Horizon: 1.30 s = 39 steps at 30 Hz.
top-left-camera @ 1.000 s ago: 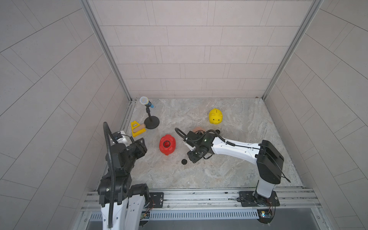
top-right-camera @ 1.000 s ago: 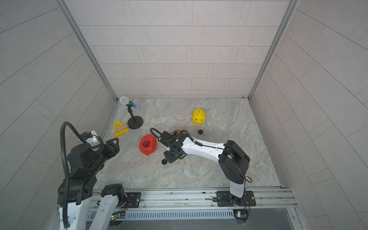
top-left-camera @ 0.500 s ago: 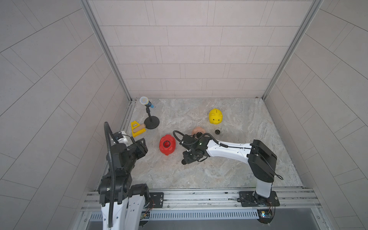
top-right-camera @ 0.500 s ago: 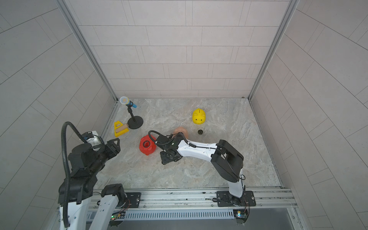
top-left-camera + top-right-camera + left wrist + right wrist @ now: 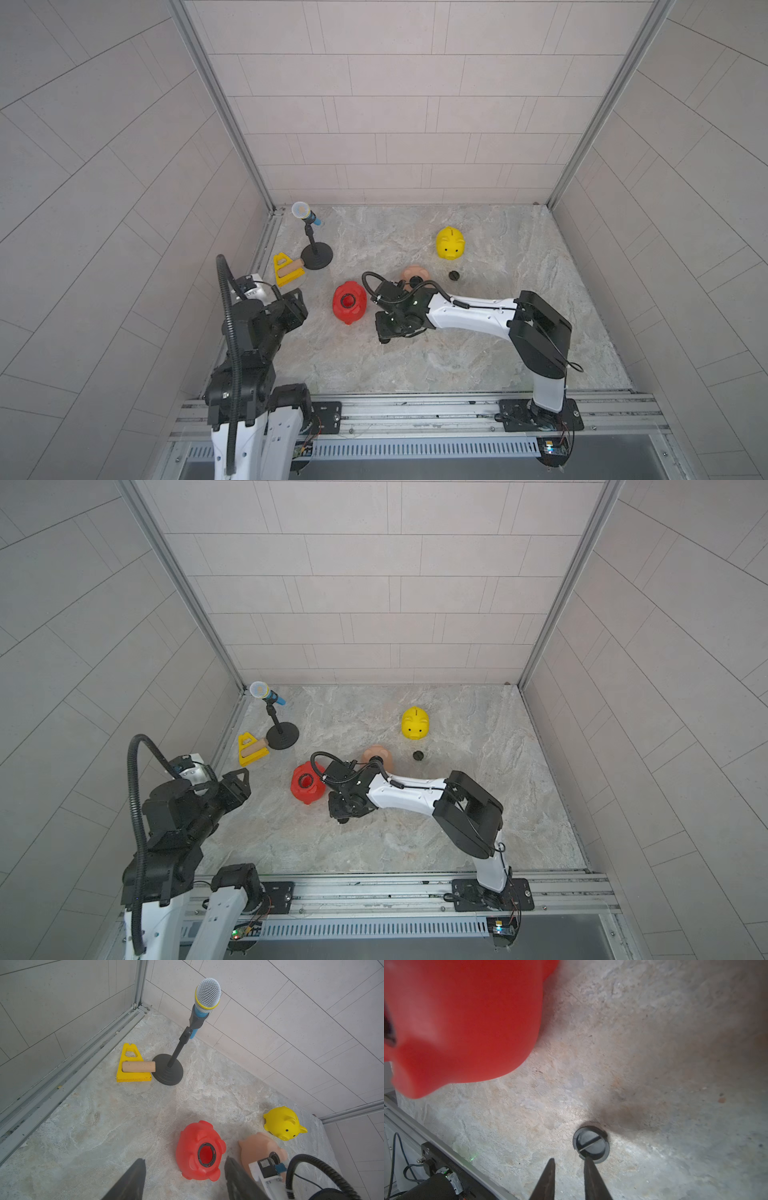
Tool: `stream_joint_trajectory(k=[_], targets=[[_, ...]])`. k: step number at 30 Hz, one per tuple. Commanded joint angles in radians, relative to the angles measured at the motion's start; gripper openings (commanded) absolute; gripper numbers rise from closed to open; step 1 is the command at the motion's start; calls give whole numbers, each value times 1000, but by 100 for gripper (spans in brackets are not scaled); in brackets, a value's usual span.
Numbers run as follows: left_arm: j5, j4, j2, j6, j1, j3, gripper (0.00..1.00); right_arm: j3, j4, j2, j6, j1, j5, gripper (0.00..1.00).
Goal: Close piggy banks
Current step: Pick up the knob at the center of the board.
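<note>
The red piggy bank lies belly up, its round hole uncovered. To its right, slightly farther back, lies the peach-pink piggy bank, partly hidden by my right arm. The yellow piggy bank stands farther back, with a black plug on the floor near it. My right gripper hangs low beside the red pig. Its jaws are open only a narrow gap, with nothing between them. One fingertip overlaps the rim of a second black plug on the floor. My left gripper is open, left of the red pig.
A toy microphone on a black stand stands at the back left. A yellow triangular toy with a wooden cylinder lies beside its base. Tiled walls enclose three sides, and a metal rail runs along the front.
My right gripper has swung left to the plug on the floor beside the red pig, and its jaws have narrowed. The left arm has hardly moved.
</note>
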State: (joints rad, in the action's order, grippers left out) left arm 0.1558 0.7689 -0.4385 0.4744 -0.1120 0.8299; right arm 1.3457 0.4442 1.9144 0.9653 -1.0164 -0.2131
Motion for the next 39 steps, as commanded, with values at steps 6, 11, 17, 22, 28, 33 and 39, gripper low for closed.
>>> stream_joint_trajectory(k=[6, 11, 17, 22, 28, 33, 39], targets=[[-6, 0, -1, 2, -4, -10, 66, -37, -24, 22, 44, -8, 4, 26], [-7, -1, -2, 2, -6, -10, 67, -39, -36, 35, 50, -8, 0, 25], [-6, -1, -2, 1, -6, -11, 67, -30, -30, 44, 50, -8, 6, 25], [-6, -1, -3, 2, -5, -10, 67, -35, -44, 61, 54, -8, 0, 25], [-4, -3, -3, 2, -5, -12, 67, -49, -51, 70, 56, -8, -1, 24], [-5, -2, -3, 0, -6, -12, 67, -56, -34, 71, 40, -7, 4, 24], [-4, -2, -3, 0, -5, -11, 67, -39, 68, 66, -36, -4, 48, 23]])
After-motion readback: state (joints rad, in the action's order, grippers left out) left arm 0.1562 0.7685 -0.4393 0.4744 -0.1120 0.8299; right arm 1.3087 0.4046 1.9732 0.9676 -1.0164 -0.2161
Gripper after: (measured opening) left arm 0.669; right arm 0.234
